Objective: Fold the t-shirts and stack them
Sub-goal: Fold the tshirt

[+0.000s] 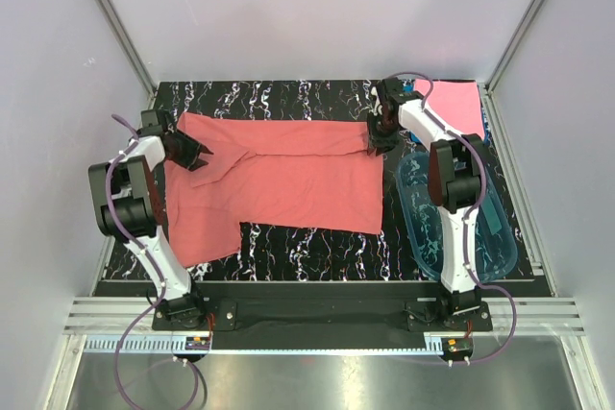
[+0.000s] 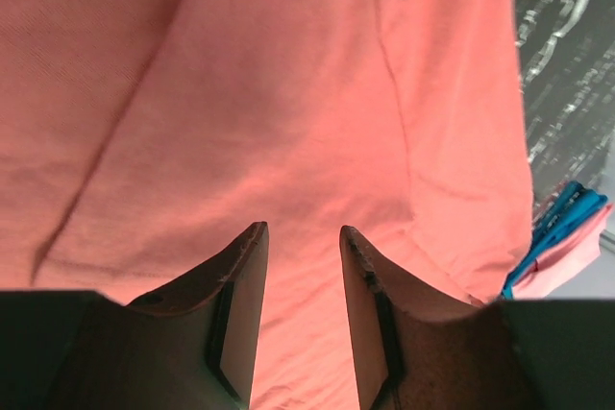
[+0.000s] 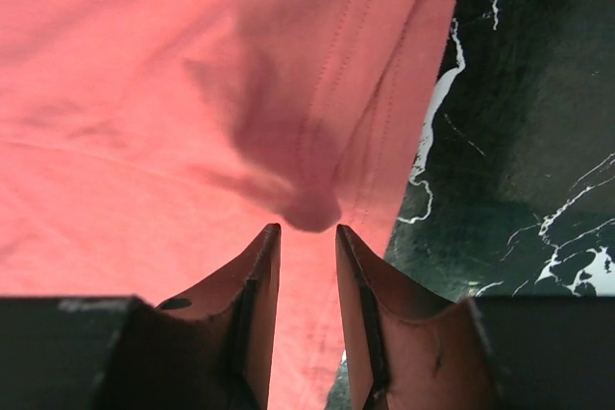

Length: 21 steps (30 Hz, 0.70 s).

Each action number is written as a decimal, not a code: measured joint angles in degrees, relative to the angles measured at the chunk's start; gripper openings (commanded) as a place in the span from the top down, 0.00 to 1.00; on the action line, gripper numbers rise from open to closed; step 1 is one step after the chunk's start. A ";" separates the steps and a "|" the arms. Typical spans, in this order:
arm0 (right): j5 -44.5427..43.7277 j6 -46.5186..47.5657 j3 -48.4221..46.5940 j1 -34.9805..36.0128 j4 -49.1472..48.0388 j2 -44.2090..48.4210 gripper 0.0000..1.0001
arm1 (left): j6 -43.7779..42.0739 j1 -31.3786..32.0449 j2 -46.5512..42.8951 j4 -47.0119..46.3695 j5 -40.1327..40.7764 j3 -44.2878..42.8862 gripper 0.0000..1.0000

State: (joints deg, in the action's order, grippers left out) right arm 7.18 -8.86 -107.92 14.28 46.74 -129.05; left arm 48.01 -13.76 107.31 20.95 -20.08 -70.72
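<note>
While the coral t-shirt (image 1: 288, 180) is lying spread on the desk (image 1: 307, 242) left of the clear blue tub (image 1: 421, 223), its right hem is running just beside the tub's left rim. One flap is trailing toward the near edge on the side farthest from the tub. A long crease is crossing the cloth; the fold is looking unfinished.

A lighter pink tee (image 1: 455, 106), folded square, is sitting just beyond the tub's far end.

The right gripper (image 1: 373, 141) is hovering over the shirt corner nearest the tub's far-left end. Its jaws are standing partly apart. The wrist view is showing a pucker of cloth just past the tips, with nothing clamped between them.

The left gripper (image 1: 197, 156) is working at the shirt's edge well apart from the tub. Its jaws are also standing partly apart over flat cloth, holding nothing that I can see.

Risks, as judged from here:
- The right jaws may be closing on the pucker's top layer only. The under layer would then be staying behind and the fold skewing.
- The two ends may be lifting unevenly, leaving the trailing flap bunching.
- Cloth dragged toward the tub may be catching its rim.
- The right arm, reaching over the tub, may be nudging the pink tee.
</note>
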 measured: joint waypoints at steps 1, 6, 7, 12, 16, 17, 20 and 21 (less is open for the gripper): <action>-0.61 0.22 0.20 0.02 -0.22 -0.24 0.64 | 0.00 -0.04 0.76 0.48 0.17 -0.61 0.60; -2.47 1.36 1.14 0.04 -0.92 -0.74 0.63 | 0.00 -0.07 1.97 2.29 0.74 -1.77 0.60; -2.78 1.40 1.27 0.04 -1.36 -0.79 0.63 | 0.00 -0.07 2.05 2.78 0.76 -2.10 0.60; -3.26 1.40 1.88 0.15 -3.17 -1.16 0.63 | 0.00 -0.07 2.82 3.61 0.94 -3.21 0.60; -3.23 1.40 1.86 0.55 -4.09 -1.22 0.74 | 0.24 -0.11 3.78 3.96 1.01 -3.21 0.60; -3.28 1.49 1.86 0.68 -4.15 -1.25 0.80 | 0.33 -0.17 4.11 4.04 1.01 -3.21 0.60; -3.78 1.22 1.84 0.96 -4.02 -1.33 0.98 | 0.52 -0.57 5.01 4.66 1.01 -3.23 0.60; -4.26 1.25 1.79 1.01 -3.96 -1.36 1.00 | 0.52 -0.76 5.16 4.85 1.01 -3.30 0.60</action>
State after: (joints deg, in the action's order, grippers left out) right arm 2.92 -7.62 -106.13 15.29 42.78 -130.41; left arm 48.53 -14.52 112.46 25.80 -19.07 -74.02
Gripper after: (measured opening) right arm 0.097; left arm 0.401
